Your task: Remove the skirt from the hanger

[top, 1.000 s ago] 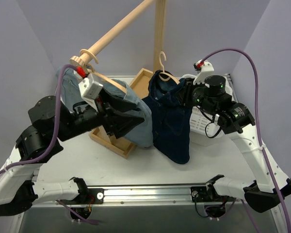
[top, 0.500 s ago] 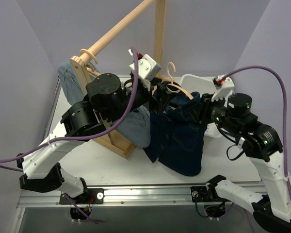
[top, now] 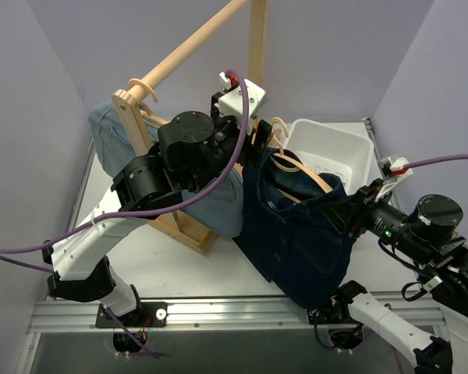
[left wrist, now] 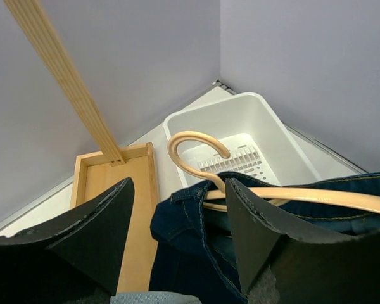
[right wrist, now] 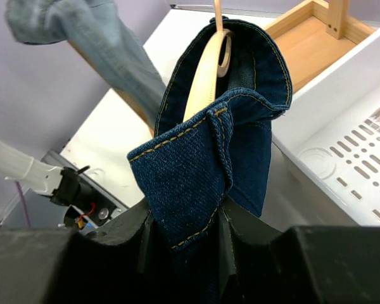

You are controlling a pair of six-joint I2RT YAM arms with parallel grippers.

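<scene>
A dark blue denim skirt [top: 296, 234] hangs on a wooden hanger [top: 300, 167] between the two arms. My right gripper [top: 345, 210] is shut on a fold of the skirt's waistband [right wrist: 190, 171], with the hanger's arm [right wrist: 202, 82] showing inside the waist. My left gripper [top: 261, 140] is open, its fingers either side of the hanger's hook [left wrist: 190, 142] and the waistband [left wrist: 190, 247] without closing on them. In the left wrist view that gripper [left wrist: 177, 221] is wide apart.
A white plastic bin [top: 331, 144] stands at the back right, also in the left wrist view [left wrist: 202, 114]. A wooden rack with a tray base [top: 179, 230] and slanted pole [top: 187, 54] holds light blue denim [top: 218, 202] on the left.
My left arm swung from the light denim on the left over to the hanger's hook. My right gripper pulled the skirt's waistband right and nearer, stretching the skirt out.
</scene>
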